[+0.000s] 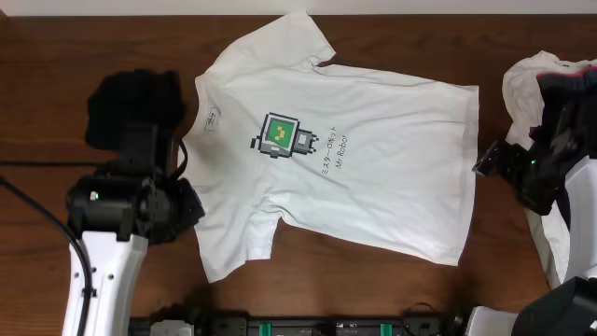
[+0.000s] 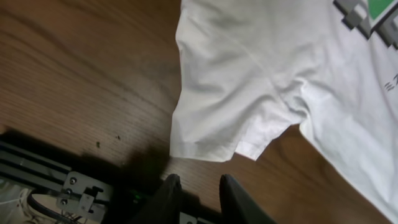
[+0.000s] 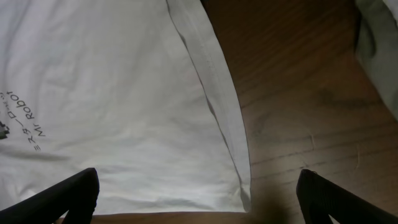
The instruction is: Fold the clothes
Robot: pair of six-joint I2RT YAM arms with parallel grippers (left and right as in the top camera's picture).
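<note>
A white T-shirt [image 1: 354, 159] with a green-grey pixel print and black lettering lies spread flat mid-table, collar to the left, hem to the right. My left gripper [image 1: 189, 211] hangs over bare wood just short of the near sleeve [image 2: 214, 118]. Its fingers [image 2: 198, 190] stand a narrow gap apart with nothing between them. My right gripper [image 1: 482, 161] is wide open and empty over the hem corner [image 3: 239, 186]; in the right wrist view it [image 3: 199, 196] spans shirt and wood. A small black garment [image 1: 131, 98] lies at the far left.
A pile of white cloth [image 1: 541, 89] lies at the right edge under the right arm, and it also shows in the right wrist view [image 3: 379, 43]. Metal rails and cables [image 2: 56, 186] run along the table's front edge near the left gripper.
</note>
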